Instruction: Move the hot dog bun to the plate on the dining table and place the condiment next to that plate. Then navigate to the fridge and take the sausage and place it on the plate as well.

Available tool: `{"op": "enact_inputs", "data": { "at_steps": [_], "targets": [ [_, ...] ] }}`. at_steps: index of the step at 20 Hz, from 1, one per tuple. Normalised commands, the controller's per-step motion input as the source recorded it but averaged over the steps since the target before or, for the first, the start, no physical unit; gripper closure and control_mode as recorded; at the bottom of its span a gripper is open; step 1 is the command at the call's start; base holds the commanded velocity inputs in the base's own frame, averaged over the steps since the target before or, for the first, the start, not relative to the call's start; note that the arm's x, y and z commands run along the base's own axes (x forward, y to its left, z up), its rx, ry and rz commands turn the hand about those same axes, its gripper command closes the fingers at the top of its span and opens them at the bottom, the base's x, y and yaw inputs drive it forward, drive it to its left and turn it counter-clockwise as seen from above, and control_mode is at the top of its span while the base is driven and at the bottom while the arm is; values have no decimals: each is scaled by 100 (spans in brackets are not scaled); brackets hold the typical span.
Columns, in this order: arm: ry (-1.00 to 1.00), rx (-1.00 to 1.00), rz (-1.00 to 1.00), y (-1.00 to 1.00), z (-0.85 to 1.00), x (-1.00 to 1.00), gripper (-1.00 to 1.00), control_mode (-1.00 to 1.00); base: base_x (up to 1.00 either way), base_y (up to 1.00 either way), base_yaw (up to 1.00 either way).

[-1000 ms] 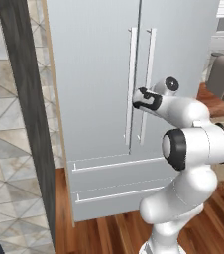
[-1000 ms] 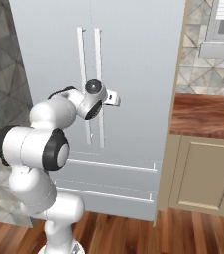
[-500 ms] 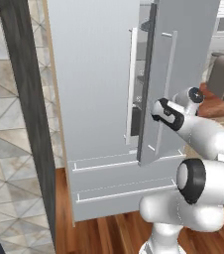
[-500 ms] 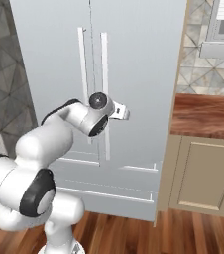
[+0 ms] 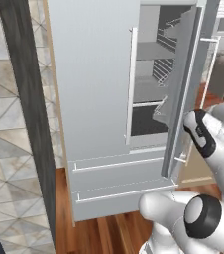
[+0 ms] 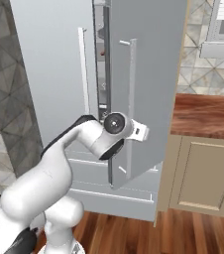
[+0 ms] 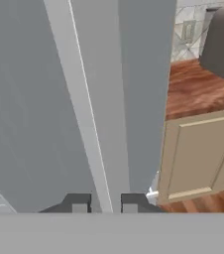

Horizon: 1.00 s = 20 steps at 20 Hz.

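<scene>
Simulated kitchen: grey patterned tile wall on the left, wood plank floor, a reddish-brown wooden counter (image 6: pixel 203 115) over beige cabinet doors (image 6: pixel 199 172) to the right of the tall silver-grey fridge (image 5: pixel 91 94). I'm parked right in front of it. The right-hand fridge door (image 6: pixel 143 74) stands swung partway out toward me, and grey inner shelves (image 5: pixel 148 92) show through the gap in the left base view.

My two-finger gripper (image 7: pixel 101 203) sits closed around the long vertical bar handle (image 7: pixel 86 124) of that open door; in the hand view the two dark finger tips (image 7: pixel 79 204) stand on either side of the pale bar, low on it. So jaws pinched onto the handle, nothing else held.

The key relation: the handle's long axis runs straight up and down, the fingers straddle it crosswise, and the door hinges on its right edge, so any further pull has to arc right and toward me.

The sausage: I can't pick it out for sure. There's a tiny reddish speck in the door gap in the right base view, too small to call. I judge it lies inside the cabinet, to the far left of the gripper, behind the door I'm holding. The opening looks narrow from the right side, so I'd judge the door needs more swing before I reach in.
</scene>
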Motion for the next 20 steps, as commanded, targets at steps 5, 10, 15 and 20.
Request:
{"op": "enact_inputs", "data": {
  "at_steps": [5, 10, 15, 20],
  "targets": [
    [0, 0, -8, -94, -4, -100, -100, -100, 0, 0, 0],
    [-1, -2, -1, 28, 13, -100, -100, -100, 0, 0, 0],
    [-2, -19, 3, 98, 32, -91, -100, -100, 0, 0, 0],
    [0, -30, 2, 100, 44, -20, -100, -100, 0, 0, 0]
  ]
}}
